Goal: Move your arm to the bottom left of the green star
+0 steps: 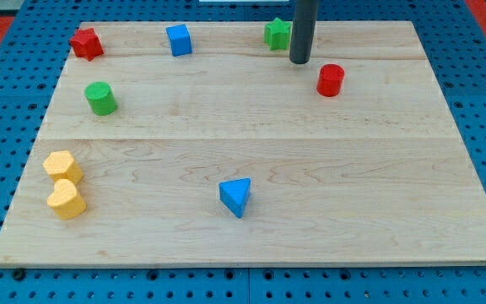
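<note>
Rod upright at the view's top; my tip touches the board.

red star top-left; blue cube; red cyl; green cyl; 2 yellow blocks touching; blue triangle

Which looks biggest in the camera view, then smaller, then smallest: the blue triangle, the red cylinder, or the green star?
1. Blue triangle, looks biggest, though it sits nearest the view's bottom, which may enlarge it.
2. Red cylinder.
3. Green star, partly hidden by my rod; my tip sits at its bottom right. These last two look close, so the ranking is unsure.
</note>
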